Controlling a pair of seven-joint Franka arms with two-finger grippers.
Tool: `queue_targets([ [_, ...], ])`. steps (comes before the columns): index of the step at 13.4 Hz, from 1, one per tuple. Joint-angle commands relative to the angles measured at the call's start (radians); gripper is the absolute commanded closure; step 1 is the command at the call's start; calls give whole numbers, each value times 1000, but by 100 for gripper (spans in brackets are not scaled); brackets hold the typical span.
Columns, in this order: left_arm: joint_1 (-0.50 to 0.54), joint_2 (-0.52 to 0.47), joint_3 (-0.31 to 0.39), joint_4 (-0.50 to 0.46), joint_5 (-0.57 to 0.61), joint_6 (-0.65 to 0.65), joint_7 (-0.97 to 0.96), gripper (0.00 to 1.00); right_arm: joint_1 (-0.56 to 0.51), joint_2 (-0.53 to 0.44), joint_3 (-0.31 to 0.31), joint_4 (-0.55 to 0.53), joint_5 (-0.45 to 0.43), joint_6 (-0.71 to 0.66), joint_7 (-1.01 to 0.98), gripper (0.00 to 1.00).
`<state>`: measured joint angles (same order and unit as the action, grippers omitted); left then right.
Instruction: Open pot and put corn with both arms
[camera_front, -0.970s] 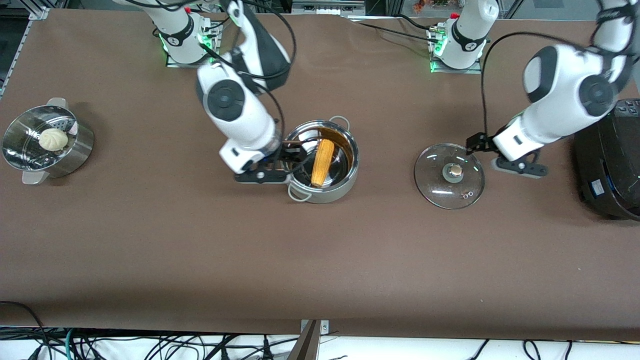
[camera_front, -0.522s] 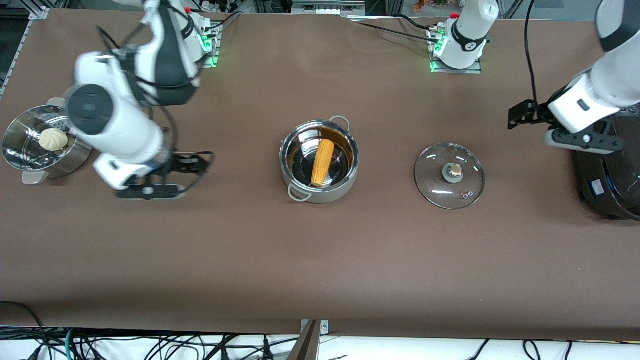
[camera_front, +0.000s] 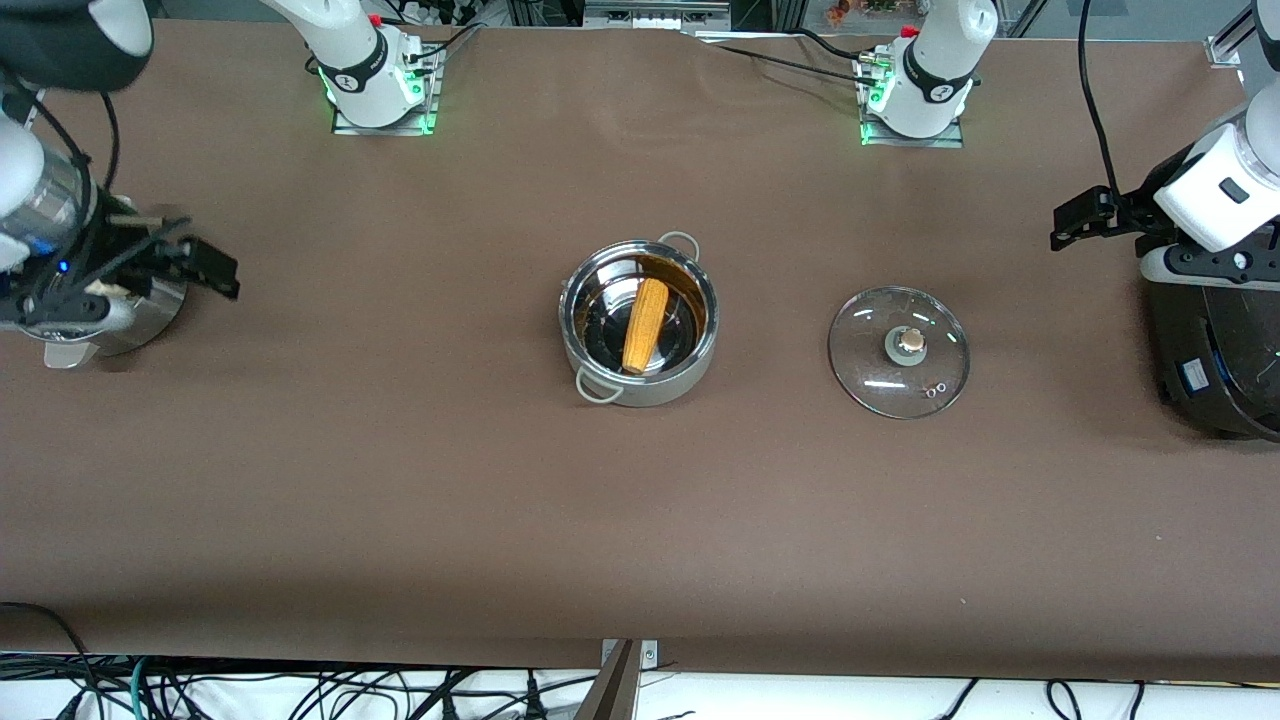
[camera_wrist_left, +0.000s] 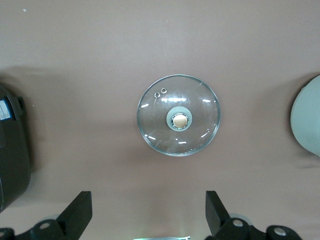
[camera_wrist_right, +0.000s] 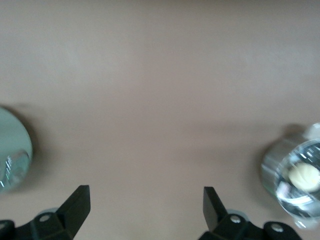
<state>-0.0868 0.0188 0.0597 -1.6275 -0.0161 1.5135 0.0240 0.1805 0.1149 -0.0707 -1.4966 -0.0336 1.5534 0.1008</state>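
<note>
The corn (camera_front: 645, 325) lies inside the open pot (camera_front: 690, 375) at mid-table, with the glass lid (camera_front: 898, 351) flat on the table beside it toward the left arm's end. Both pincers are spread and empty, the right gripper (camera_front: 175, 262) over the steamer (camera_front: 150, 315), the left gripper (camera_front: 1085, 218) above the table beside the black cooker (camera_front: 1215, 355). The likeliest risk is the right arm clipping the steamer if it descends

Pot (camera_front: 638, 322): shallow round shiny steel, two small grey loop handles, upright mid-table, uncovered; corn (camera_front: 645, 325): one yellow-orange cob lying inside the pot, angled across its floor, spanning most of its width; glass lid (camera_front: 898, 351): clear, knob up, flat on the table beside the pot toward the left arm's end, apart from it.
</note>
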Motion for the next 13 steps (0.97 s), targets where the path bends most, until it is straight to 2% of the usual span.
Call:
queue_targets([
  [1,7,18,-8,37,10,-23,-15,0,-108,-166,100,-266,-23,147,4,0],
  [2,7,18,-9,34,10,-23,-27,0,-137,-197,100,-321,-5,193,-3,0],
  [3,7,16,-11,29,10,-23,-30,0,-151,-198,98,-317,15,194,-7,0],
  [9,21,16,-12,26,10,-23,-30,0,-168,-120,57,-191,32,111,-45,0],
  [13,24,20,-15,29,21,-18,-27,0,-168,-119,57,-192,35,111,-46,0],
])
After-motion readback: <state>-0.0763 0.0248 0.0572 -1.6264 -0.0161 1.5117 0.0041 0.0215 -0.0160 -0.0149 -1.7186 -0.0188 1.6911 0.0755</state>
